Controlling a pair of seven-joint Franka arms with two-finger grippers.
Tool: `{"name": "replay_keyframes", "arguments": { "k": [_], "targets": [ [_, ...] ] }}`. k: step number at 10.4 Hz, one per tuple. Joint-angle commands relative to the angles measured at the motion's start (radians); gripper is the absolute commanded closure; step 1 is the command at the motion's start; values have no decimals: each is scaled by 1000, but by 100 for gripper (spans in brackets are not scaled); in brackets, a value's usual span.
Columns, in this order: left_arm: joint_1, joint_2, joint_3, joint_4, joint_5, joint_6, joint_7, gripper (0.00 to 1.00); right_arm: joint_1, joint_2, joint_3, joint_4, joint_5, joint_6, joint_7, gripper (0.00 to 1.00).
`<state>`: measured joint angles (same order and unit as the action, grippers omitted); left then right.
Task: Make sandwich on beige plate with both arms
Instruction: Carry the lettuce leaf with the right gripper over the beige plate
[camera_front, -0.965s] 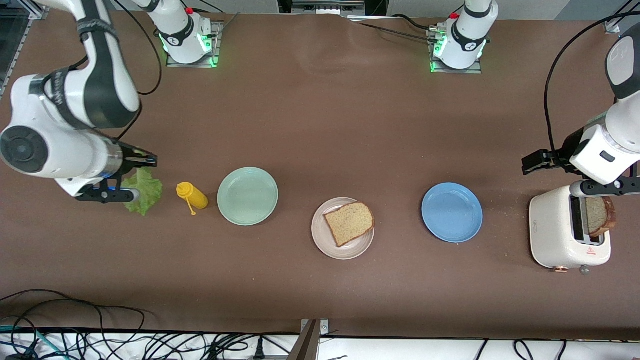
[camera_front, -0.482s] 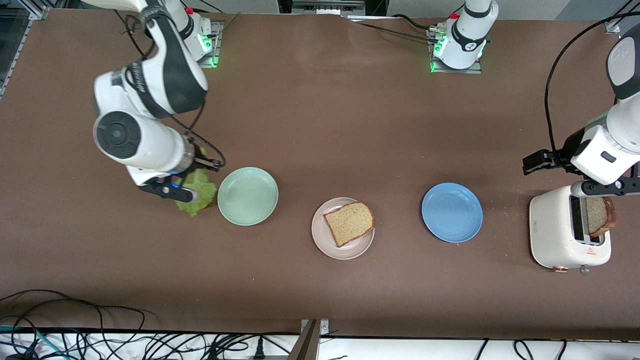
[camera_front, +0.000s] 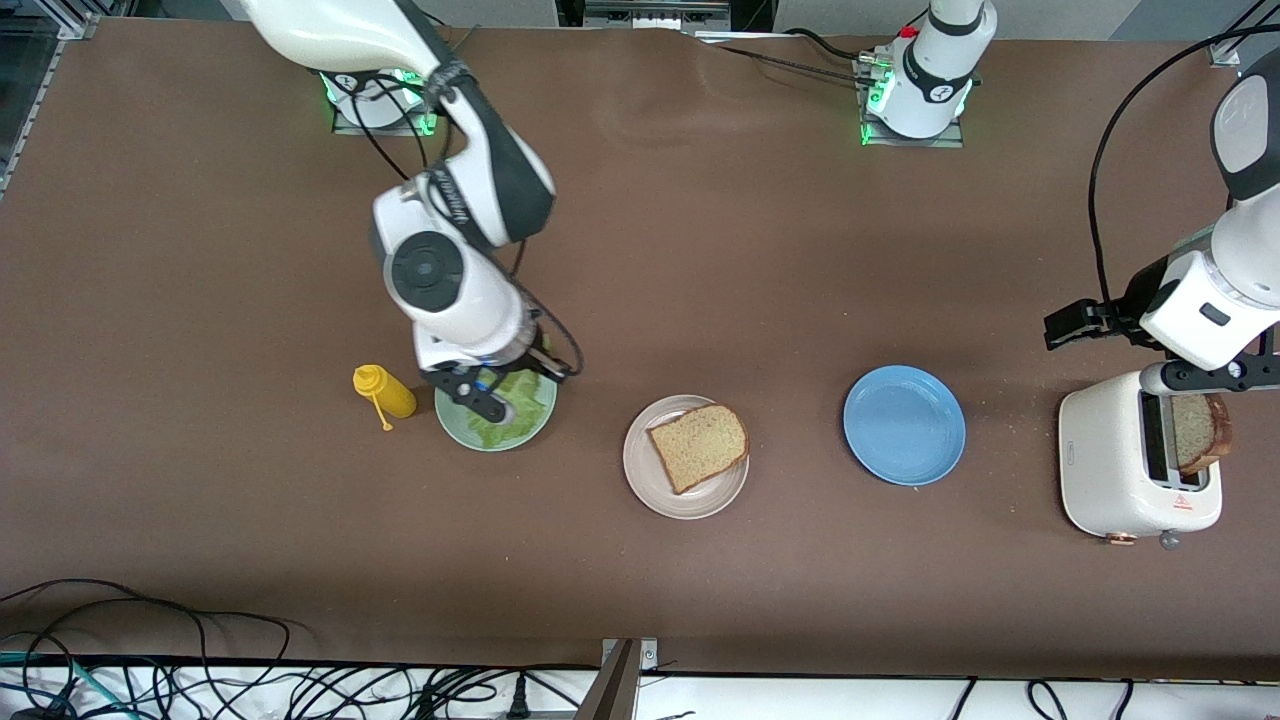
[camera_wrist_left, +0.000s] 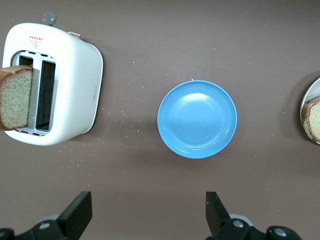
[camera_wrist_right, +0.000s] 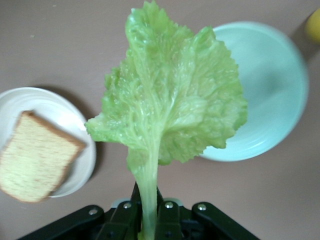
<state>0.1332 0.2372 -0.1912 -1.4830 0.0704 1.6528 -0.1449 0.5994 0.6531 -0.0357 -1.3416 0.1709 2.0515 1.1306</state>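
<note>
My right gripper (camera_front: 500, 392) is shut on the stem of a ruffled green lettuce leaf (camera_front: 525, 400), and both hang over the mint-green plate (camera_front: 450, 425). In the right wrist view the lettuce (camera_wrist_right: 170, 95) hangs from the right gripper (camera_wrist_right: 149, 210). It hangs above the mint-green plate (camera_wrist_right: 275, 85). The beige plate (camera_front: 645, 485) holds one slice of bread (camera_front: 698, 446). A second slice (camera_front: 1195, 432) stands in the white toaster (camera_front: 1120, 470). My left gripper (camera_front: 1062, 328) waits open and empty above the table beside the toaster (camera_wrist_left: 70, 85).
A yellow mustard bottle (camera_front: 385, 393) lies beside the mint-green plate, toward the right arm's end. An empty blue plate (camera_front: 904, 425) sits between the beige plate and the toaster. Crumbs dot the table around the toaster. Cables run along the table's near edge.
My right arm has carried the lettuce from the right arm's end of the table, past the mustard bottle, to over the mint-green plate. The left arm has not moved.
</note>
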Motion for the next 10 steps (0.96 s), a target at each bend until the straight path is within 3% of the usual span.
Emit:
{"name": "replay_keyframes", "arguments": {
  "k": [1, 4, 7, 10],
  "targets": [
    [12, -13, -8, -14, -6, 4, 22, 0, 49, 173, 16, 203, 45, 112, 238, 100],
    [12, -12, -8, -14, -6, 4, 22, 0, 57, 265, 82, 206, 50, 373, 481, 100],
    [12, -10, -8, -14, -6, 4, 22, 0, 63, 333, 117, 211, 55, 544, 524, 100],
    [12, -6, -8, -14, -6, 4, 22, 0, 71, 353, 155, 222, 55, 566, 589, 100]
  ]
}}
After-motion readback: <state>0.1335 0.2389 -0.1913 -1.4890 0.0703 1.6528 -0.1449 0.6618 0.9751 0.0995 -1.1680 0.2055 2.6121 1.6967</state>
